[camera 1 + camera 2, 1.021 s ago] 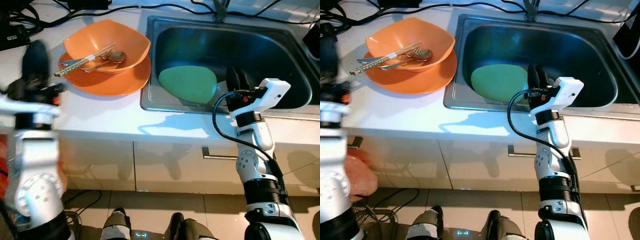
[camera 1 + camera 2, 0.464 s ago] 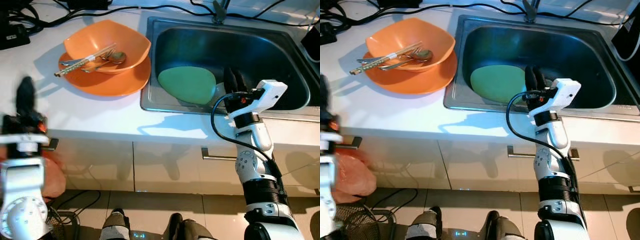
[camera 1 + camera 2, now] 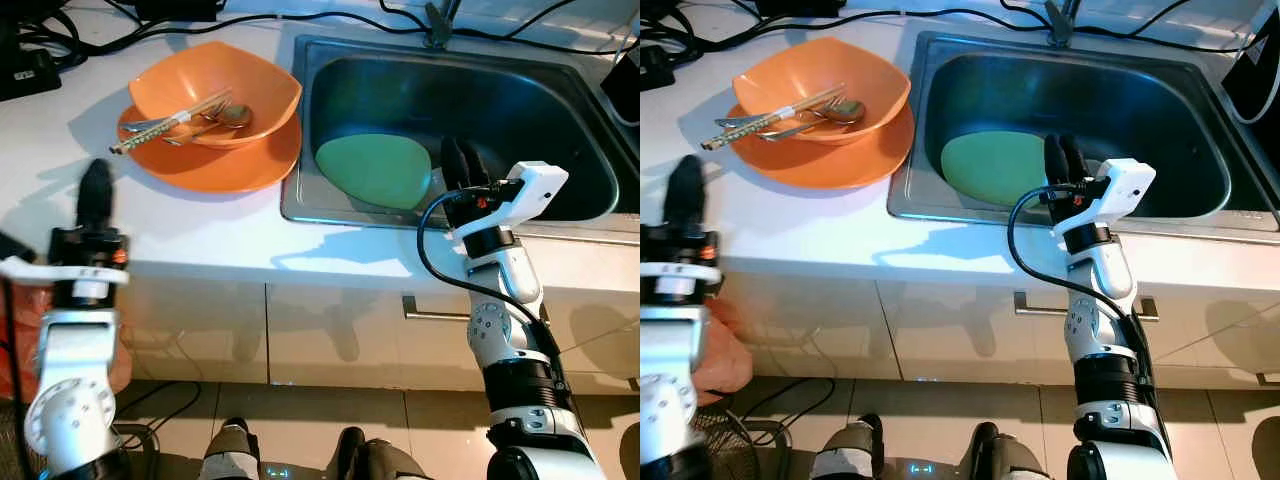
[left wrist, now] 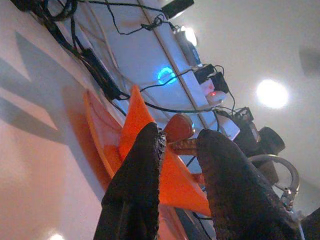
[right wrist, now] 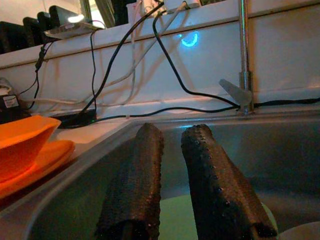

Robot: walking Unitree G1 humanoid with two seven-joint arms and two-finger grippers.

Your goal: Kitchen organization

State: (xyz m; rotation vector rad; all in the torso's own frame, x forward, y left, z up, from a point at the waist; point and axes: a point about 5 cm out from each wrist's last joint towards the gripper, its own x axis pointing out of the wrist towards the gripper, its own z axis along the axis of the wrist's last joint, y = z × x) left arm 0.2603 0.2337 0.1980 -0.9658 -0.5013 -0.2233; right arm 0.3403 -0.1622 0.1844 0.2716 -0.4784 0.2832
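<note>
Nearest you, your left gripper hovers at the counter's front edge with fingers slightly parted and empty, aimed toward the orange bowl holding chopsticks, while your right gripper, likewise unclenched, leans over the sink rim beside the green plate.

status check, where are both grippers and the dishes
Right gripper over sink edge, open a crack, empty, beside green plate. Left gripper at counter front, facing orange bowl with utensils on plate. Nothing blocking.
</note>
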